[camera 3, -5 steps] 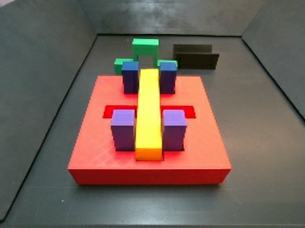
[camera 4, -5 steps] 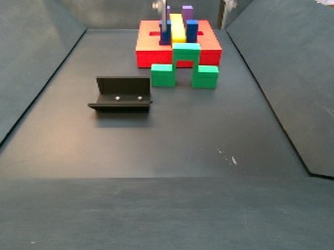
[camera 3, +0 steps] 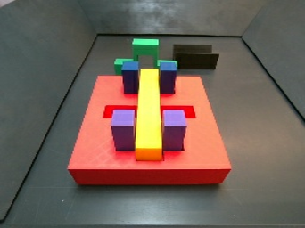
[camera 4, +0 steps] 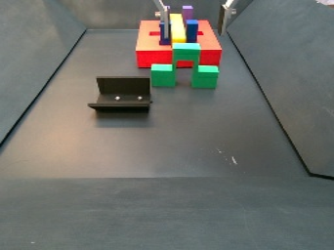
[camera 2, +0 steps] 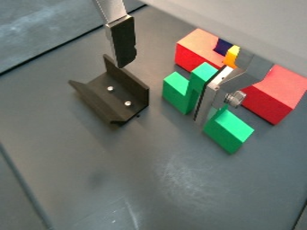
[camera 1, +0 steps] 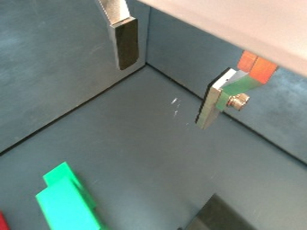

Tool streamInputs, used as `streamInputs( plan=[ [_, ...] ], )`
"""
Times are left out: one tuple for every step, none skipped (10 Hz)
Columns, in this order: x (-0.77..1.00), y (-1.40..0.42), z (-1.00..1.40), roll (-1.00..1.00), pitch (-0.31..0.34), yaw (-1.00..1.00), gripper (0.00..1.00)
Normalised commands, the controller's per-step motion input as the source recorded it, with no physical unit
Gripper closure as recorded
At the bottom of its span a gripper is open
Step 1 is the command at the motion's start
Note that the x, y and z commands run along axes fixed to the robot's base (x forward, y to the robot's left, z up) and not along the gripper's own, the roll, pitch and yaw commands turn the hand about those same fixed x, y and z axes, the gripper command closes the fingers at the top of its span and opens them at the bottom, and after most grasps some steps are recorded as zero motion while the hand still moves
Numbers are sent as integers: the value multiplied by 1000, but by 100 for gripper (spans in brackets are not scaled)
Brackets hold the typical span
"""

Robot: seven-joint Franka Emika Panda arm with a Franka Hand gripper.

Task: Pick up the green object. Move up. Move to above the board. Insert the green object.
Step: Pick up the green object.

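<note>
Gripper (camera 2: 168, 74): flat silver fingers (camera 2: 121, 40) spread, nothing between; solid green object (camera 2: 199, 101) beyond them beside textured red board (camera 2: 276, 90).

Tool (camera 2: 168, 67): flat silver finger plates, dark pads, visible screw.

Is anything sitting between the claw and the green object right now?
Nothing visible does. In both wrist views the claw hangs open in the air with empty space between its fingers. The green object stands on the floor a little apart from the board; the fixture stands off to one side.
</note>
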Motion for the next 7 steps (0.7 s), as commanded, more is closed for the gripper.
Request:
streamInputs(
  plan=[
    [0,-509,-206,113,0,0,0],
    [0,-511,-186,84,0,0,0],
    [0,-369,-131,20,0,0,0],
    [0,-274,-89,0,0,0,0],
    [20,-197,-29,0,0,0,0],
    [54,-174,-11,0,0,0,0],
    [0,-374,-134,71,0,0,0]
  ],
)
